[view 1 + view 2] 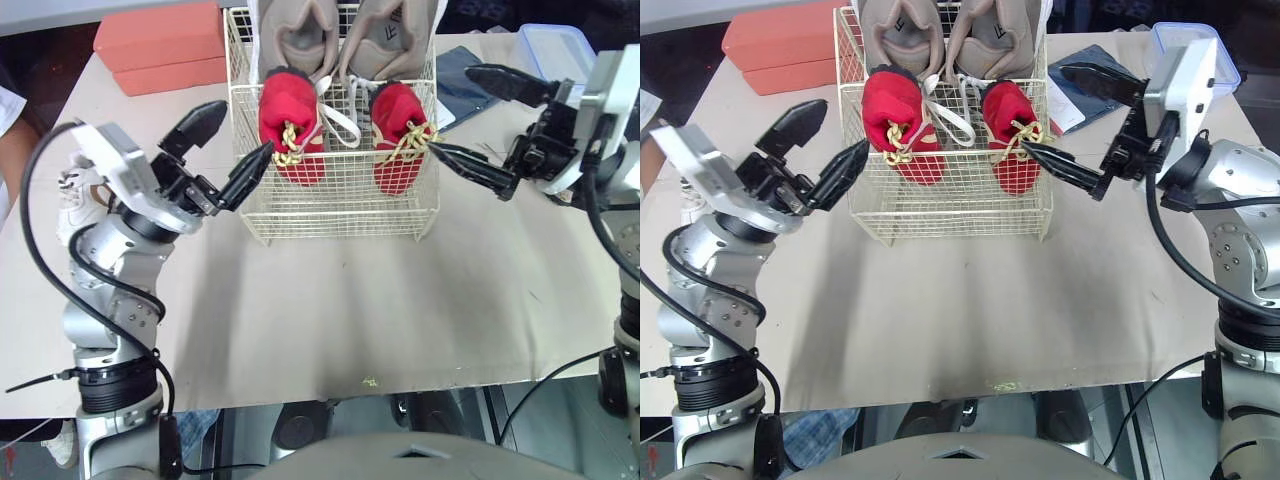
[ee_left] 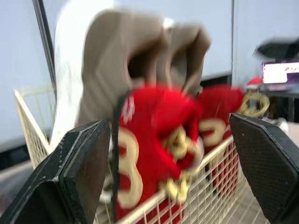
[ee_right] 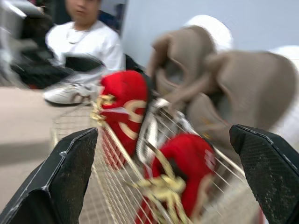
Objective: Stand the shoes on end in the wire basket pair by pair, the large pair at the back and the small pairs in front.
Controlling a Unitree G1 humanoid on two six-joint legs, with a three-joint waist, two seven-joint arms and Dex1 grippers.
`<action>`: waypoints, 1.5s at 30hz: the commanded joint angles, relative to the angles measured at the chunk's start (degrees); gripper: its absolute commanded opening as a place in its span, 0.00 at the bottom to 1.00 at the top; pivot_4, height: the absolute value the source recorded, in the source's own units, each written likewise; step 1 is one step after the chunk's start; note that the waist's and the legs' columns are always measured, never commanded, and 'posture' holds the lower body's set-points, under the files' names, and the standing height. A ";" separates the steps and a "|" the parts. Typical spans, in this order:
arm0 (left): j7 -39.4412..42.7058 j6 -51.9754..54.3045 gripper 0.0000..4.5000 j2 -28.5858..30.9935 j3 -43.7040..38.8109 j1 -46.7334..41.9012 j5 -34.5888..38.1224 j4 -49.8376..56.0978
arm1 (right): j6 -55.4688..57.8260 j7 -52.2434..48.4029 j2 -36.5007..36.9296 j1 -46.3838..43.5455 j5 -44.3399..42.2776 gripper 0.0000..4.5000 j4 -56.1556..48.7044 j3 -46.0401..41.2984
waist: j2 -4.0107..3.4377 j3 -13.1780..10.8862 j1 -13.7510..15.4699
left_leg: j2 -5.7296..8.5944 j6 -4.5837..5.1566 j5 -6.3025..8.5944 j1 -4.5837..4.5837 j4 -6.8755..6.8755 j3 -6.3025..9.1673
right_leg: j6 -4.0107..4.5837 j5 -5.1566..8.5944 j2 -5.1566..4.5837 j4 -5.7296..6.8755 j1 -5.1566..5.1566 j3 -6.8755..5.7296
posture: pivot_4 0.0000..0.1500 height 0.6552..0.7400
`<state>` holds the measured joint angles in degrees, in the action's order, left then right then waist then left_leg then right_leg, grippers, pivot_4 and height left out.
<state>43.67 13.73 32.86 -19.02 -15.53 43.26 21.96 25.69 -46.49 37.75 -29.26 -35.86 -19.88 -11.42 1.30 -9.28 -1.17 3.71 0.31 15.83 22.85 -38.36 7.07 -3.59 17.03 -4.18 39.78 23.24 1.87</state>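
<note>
Beige tabletop (image 1: 330, 320): wire basket (image 1: 335, 215) holds upright tan shoes (image 1: 345, 35), red shoes (image 1: 345, 130).

One wire basket (image 1: 335, 225) holds four shoes: two large tan shoes (image 1: 300, 35) at its back and two small red shoes (image 1: 290, 125) at its front. Left of the basket lie one white shoe (image 1: 72, 205) and two stacked orange boxes (image 1: 160, 45); right of it, one clear tub (image 1: 555, 50).
</note>
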 commanded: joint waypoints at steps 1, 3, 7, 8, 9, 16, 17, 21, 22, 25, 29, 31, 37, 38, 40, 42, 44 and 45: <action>1.77 5.79 0.97 5.10 -1.26 -4.20 8.39 5.35 | -2.79 2.96 2.45 3.50 3.72 1.00 6.15 -6.68 | 0.00 0.00 0.52 | 0.00 0.00 0.00 0.00 -0.01 0.00 | 0.00 0.00 0.02 0.01 -0.01 -0.02 | 1.00 1.00; 2.81 10.01 0.97 8.41 -1.05 -5.09 12.14 6.50 | -4.32 3.50 3.92 5.63 6.23 1.00 9.58 -7.96 | -0.02 -0.01 0.53 | 0.02 0.00 0.00 0.00 -0.01 -0.03 | 0.00 0.00 0.06 0.02 -0.01 -0.01 | 1.00 1.00; 5.13 18.59 0.97 16.10 1.09 -6.29 16.32 8.66 | -6.31 4.12 6.11 10.30 9.82 1.00 18.29 -10.39 | -0.07 -0.02 -0.05 | -0.02 0.00 0.00 -0.07 0.07 -0.20 | 0.00 0.00 0.11 0.04 0.03 0.20 | 1.00 1.00; 4.07 20.29 0.97 16.56 1.27 -7.15 18.36 8.72 | -7.65 3.76 6.44 11.32 10.67 1.00 20.35 -10.75 | -0.07 -0.02 -0.03 | -0.03 0.00 0.00 -0.09 0.10 -0.22 | 0.00 0.00 0.13 0.03 0.03 0.22 | 1.00 1.00; 3.44 22.61 0.97 17.57 1.65 -7.87 20.48 8.79 | -8.85 3.92 6.65 11.93 11.46 1.00 22.68 -11.22 | -0.08 -0.02 0.00 | -0.03 0.01 0.00 -0.09 0.09 -0.24 | 0.00 0.00 0.15 0.05 0.03 0.22 | 1.00 1.00; 1.96 32.39 0.97 23.38 3.73 -11.36 26.96 10.97 | -10.88 2.20 7.94 10.45 11.84 1.00 35.67 -12.57 | -0.16 -0.07 -1.08 | -0.03 0.02 0.00 -0.16 0.06 -0.41 | 0.00 0.00 0.19 0.09 0.02 0.38 | 1.00 1.00; 1.80 32.65 0.97 23.30 3.83 -11.98 27.23 11.30 | -11.56 1.95 8.03 9.75 12.13 1.00 37.64 -12.42 | -0.16 -0.07 -1.24 | -0.04 0.02 0.00 -0.16 0.06 -0.42 | 0.00 0.00 0.18 0.10 0.02 0.39 | 1.00 1.00; 1.03 32.30 0.97 22.67 5.16 -15.21 25.80 12.06 | -13.59 -0.20 7.90 5.60 13.28 1.00 47.15 -10.87 | -0.17 -0.07 -1.33 | -0.08 0.02 0.00 -0.19 0.05 -0.50 | 0.00 0.00 0.21 0.10 0.02 0.45 | 1.00 1.00; 0.99 32.14 0.97 22.52 5.38 -15.64 25.51 12.16 | -13.81 -0.81 7.75 4.87 13.50 1.00 48.55 -10.46 | -0.17 -0.07 -1.31 | -0.08 0.01 0.00 -0.19 0.05 -0.52 | 0.00 0.00 0.26 0.10 0.02 0.45 | 1.00 1.00; 1.06 31.29 0.97 21.92 5.68 -16.51 24.42 12.12 | -14.69 -1.61 6.77 1.95 13.97 1.00 53.52 -9.66 | -0.17 -0.07 -1.30 | -0.09 0.01 0.00 -0.19 0.06 -0.51 | 0.00 0.00 0.27 0.09 0.02 0.45 | 1.00 1.00; 0.68 31.61 0.97 21.67 5.67 -16.95 24.17 12.25 | -15.85 -2.82 6.21 -1.45 14.92 1.00 59.24 -8.68 | -0.17 -0.07 -1.29 | -0.09 0.01 0.00 -0.19 0.05 -0.56 | -0.01 0.00 0.26 0.08 0.02 0.48 | 1.00 1.00; 0.88 31.57 0.97 21.76 5.67 -16.93 23.79 12.25 | -17.03 -3.21 6.23 -2.75 15.78 1.00 61.83 -8.12 | -0.17 -0.07 -1.27 | -0.09 0.01 0.00 -0.19 0.05 -0.55 | -0.01 0.00 0.26 0.08 0.02 0.47 | 1.00 1.00; 1.77 31.40 1.00 21.55 6.07 -16.81 22.71 12.02 | -20.39 -3.89 6.04 -3.93 18.04 0.51 65.54 -6.58 | -0.17 -0.07 -1.46 | -0.10 0.01 0.00 -0.20 0.05 -0.57 | -0.01 0.00 0.25 0.08 0.02 0.51 | 1.00 1.00; 1.89 31.34 1.00 21.43 6.23 -16.84 22.56 12.01 | -20.88 -3.81 5.99 -3.91 18.17 0.37 65.66 -6.66 | -0.17 -0.07 -1.45 | -0.11 0.01 0.00 -0.20 0.05 -0.57 | -0.01 0.00 0.25 0.08 0.02 0.51 | 1.00 1.00; 2.26 31.22 1.00 21.26 6.53 -16.74 22.14 11.97 | -21.36 -3.90 5.93 -3.49 17.85 0.17 64.64 -6.98 | -0.17 -0.07 -1.37 | -0.12 0.01 0.00 -0.20 0.05 -0.57 | -0.01 0.00 0.25 0.09 0.02 0.50 | 1.00 1.00; 2.73 31.00 1.00 21.22 6.57 -16.36 21.50 11.93 | -22.09 -3.94 6.17 -2.52 17.99 0.00 62.65 -6.90 | -0.17 -0.07 -1.30 | -0.12 0.01 0.00 -0.20 0.06 -0.57 | -0.01 0.00 0.26 0.09 0.02 0.49 | 1.00 1.00; 3.33 30.65 1.00 21.25 6.52 -15.78 20.66 11.83 | -25.62 -4.09 7.40 -0.06 20.24 0.00 58.95 -5.62 | -0.17 -0.07 -1.24 | -0.12 0.01 0.00 -0.19 0.06 -0.57 | -0.01 0.00 0.26 0.09 0.02 0.48 | 1.00 1.00; 3.62 30.52 1.00 21.25 6.41 -15.50 20.36 11.77 | -27.51 -4.28 8.12 1.41 21.43 0.00 56.73 -5.04 | -0.18 -0.07 -1.22 | -0.12 0.01 0.00 -0.19 0.06 -0.57 | -0.01 0.00 0.25 0.08 0.02 0.48 | 1.00 1.00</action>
<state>46.62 45.60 54.03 -11.42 -31.02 64.19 33.01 1.47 -49.81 43.92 -28.61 -15.86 40.82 -16.72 1.11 -9.35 -2.39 3.59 0.32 15.83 22.67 -38.29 6.50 -3.59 17.03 -3.93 39.86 23.26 2.35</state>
